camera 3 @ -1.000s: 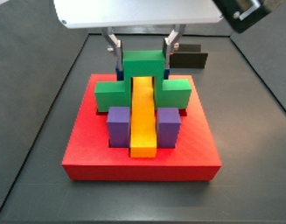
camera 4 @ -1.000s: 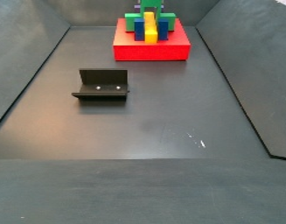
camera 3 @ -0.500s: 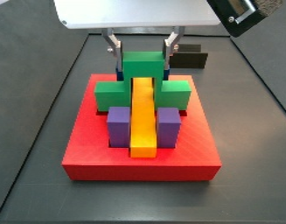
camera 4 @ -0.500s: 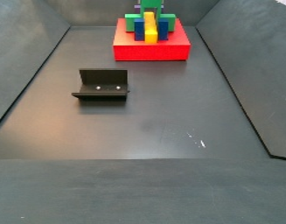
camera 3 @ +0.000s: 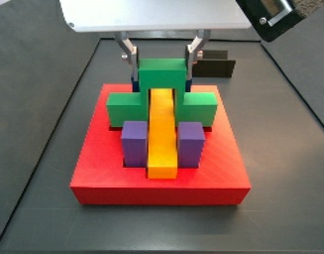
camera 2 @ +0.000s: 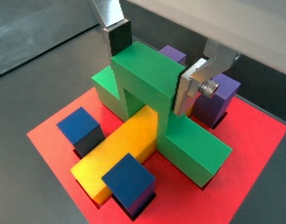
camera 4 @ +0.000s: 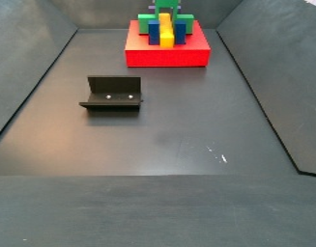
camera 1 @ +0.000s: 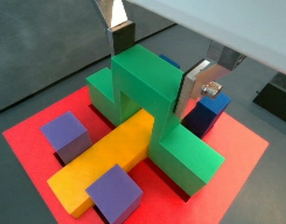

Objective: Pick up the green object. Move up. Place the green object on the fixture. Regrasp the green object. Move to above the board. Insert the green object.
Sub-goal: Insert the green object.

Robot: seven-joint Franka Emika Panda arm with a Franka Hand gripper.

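Since the green object is still held a little above its seat in the board, straddling the middle of the yellow bar with its two lower arms just over their slots, I'd say the insert step is not yet at its end. Pick-up, fixture stop and regrasp all look done, judging by where things lie. What seems left is lowering it into place, then letting go and backing off.

The hand is directly above the board's middle, its two silver fingers pressed flat against the sides of the green object's tall middle, so it's clamped on it. From these pictures the piece isn't fully seated yet but a little high.

Around it: purple blocks flank the yellow bar near the board's middle, and in a wrist view blue blocks stand in slots too. These crowd the green arms pretty tightly, so a sideways pull-out could snag; straight up looks safest to me.

The fixture stands empty on the floor, well apart from the board, toward the left wall in that side view
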